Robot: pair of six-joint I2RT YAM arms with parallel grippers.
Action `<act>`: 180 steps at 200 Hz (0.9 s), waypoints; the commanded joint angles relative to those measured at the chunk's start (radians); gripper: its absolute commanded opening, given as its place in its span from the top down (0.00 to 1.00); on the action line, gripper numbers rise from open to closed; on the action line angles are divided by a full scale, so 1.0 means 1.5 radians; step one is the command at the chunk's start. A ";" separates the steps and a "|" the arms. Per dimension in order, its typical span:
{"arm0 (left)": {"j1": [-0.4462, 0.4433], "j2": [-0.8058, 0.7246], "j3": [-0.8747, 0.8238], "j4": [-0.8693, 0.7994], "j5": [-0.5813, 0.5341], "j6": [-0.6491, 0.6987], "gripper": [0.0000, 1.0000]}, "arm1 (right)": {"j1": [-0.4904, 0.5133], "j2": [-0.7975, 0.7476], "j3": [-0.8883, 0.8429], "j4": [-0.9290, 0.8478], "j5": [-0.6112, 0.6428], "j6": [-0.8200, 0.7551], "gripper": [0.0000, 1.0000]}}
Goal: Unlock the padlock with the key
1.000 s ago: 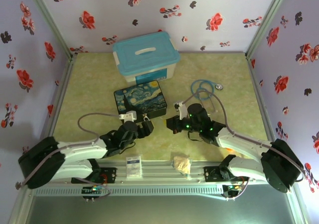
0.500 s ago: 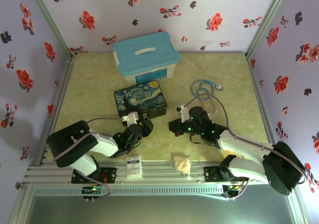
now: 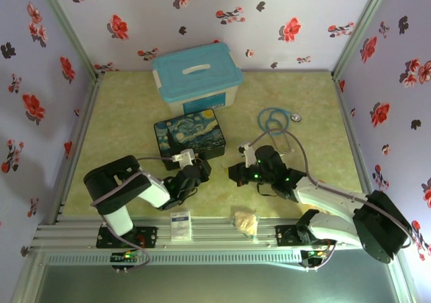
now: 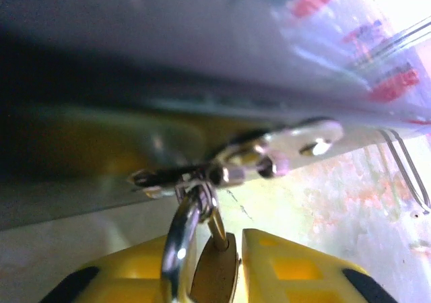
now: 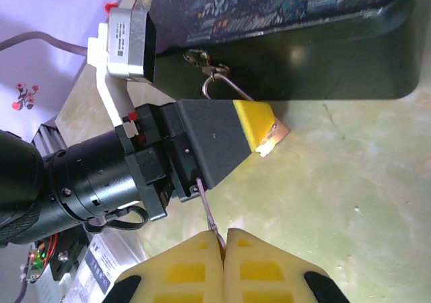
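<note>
1. Padlock point(image 4: 217, 269) is pinched between the yellow pads point(image 4: 296, 273) of your left gripper point(image 4: 219, 286). In the left wrist view the jaws are clamped on its brass body.
2. Its silvery shackle point(image 4: 176, 239) loops up through the metal clasp point(image 4: 222, 172) on the front of the dark painted box point(image 3: 190, 135). The lock hangs from that clasp with its body toward the gripper.
3. Your right gripper point(image 5: 223, 249) is squeezed closed on the key point(image 5: 205, 209). The thin grey shaft sticks up out of the seam between its two yellow pads.
4. In the right wrist view the key's tip ends by the dark side of the left gripper's finger, near its base. A brass corner of the padlock peeks out at that finger's yellow tip, off to the right and higher. Key and padlock are apart, not touching.
5. You can't make out the keyhole.
6. In the top view your two grippers face each other on the green table point(image 3: 121, 114), just in front of the box's near side. The left one is right at the box front, and the right one is near it.
7. A blue-lidded bin point(image 3: 195, 74) stands behind the box. A blue stethoscope point(image 3: 273, 121) lies to the right of the box, beyond your right arm.
</note>
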 commanded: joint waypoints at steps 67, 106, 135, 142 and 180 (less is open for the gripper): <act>-0.007 -0.096 -0.002 -0.143 0.083 0.008 0.95 | -0.004 0.156 0.024 0.077 -0.092 0.054 1.00; 0.021 -0.095 -0.038 -0.042 0.154 -0.051 0.98 | -0.008 0.236 0.040 0.102 -0.164 0.079 1.00; 0.026 -0.093 -0.040 -0.008 0.187 -0.074 1.00 | -0.014 0.279 0.041 0.163 -0.211 0.109 1.00; 0.026 -0.095 -0.039 -0.007 0.191 -0.075 1.00 | -0.016 0.283 0.041 0.164 -0.215 0.107 1.00; 0.029 -0.122 -0.039 -0.025 0.192 -0.056 1.00 | -0.058 0.298 0.016 0.201 -0.266 0.111 1.00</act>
